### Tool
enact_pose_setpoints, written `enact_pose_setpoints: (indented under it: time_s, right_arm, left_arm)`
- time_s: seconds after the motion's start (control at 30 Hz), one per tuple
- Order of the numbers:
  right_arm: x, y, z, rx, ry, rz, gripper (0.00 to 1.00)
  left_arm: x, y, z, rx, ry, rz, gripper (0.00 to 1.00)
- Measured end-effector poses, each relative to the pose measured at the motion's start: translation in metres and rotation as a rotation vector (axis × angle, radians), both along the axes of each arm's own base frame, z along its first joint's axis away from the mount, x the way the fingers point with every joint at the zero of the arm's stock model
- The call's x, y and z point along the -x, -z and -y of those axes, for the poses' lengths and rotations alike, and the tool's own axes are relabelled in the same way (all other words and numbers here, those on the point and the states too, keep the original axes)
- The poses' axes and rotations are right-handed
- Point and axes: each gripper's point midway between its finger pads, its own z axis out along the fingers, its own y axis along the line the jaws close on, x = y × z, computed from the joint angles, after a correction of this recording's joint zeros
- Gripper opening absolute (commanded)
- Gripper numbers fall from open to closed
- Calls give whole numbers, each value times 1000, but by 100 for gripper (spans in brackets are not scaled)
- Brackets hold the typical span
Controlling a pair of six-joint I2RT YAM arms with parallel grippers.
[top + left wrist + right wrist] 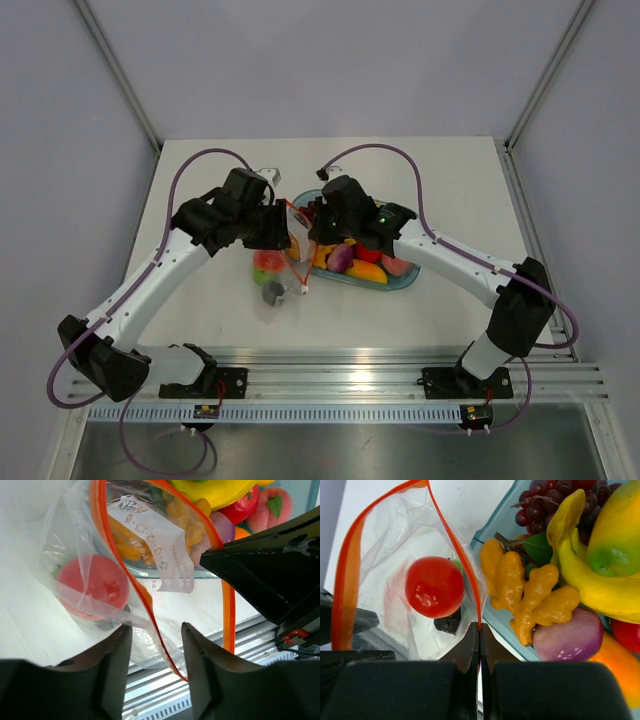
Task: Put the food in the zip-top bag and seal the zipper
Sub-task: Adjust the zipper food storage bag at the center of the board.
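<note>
The clear zip-top bag (pixel 390 535) is held up with its mouth open between my two grippers, just left of the tray (pixel 405 281). My right gripper (pixel 479 627) is shut on the orange-red zipper (pixel 465 572) at the edge nearest the tray. My left gripper (pixel 156 632) is open, and the bag's other zipper edge (pixel 144 596) lies loose between its fingers. A red tomato (pixel 434 586) and a dark piece (pixel 449 622) lie inside the bag. More food fills the tray: yellow ginger (pixel 530 595), a banana (pixel 585 582), grapes (pixel 555 492) and a purple onion (pixel 570 637).
The blue-tinted tray sits right of centre, under the right arm (pixel 450 255). A small grey piece (pixel 272 293) lies in the bottom of the bag. An aluminium rail (pixel 340 375) runs along the near edge. Grey walls enclose the table on three sides.
</note>
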Motion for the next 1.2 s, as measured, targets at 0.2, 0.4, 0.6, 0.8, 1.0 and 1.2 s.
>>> enact_pose_setpoints:
  time_s: [0.2,0.4,0.6,0.8,1.0,1.2]
  right_arm:
    - [-3,-9,-13,-84,16,-10,0]
    - [-7,-7,-20,-117,37,-21,0]
    - [-8,-7,-21,-125,42,-25,0]
    - [-7,-3,-21,-127,51,-35,0]
    - [-7,9,-21,-126,62,-49,0]
    - [-11,27,-23,-99,73,-66,11]
  left_arm:
    - [3,-8,-17,-25,-83,25,59]
    - [7,-14,-25,-4,-169,45,40]
    - [12,-16,-19,19,-192,47,23]
    - [17,-2,-17,12,-220,10,0]
    - [11,-16,-31,-34,-262,60,0]
    - [-3,-39,-43,-56,-296,134,0]
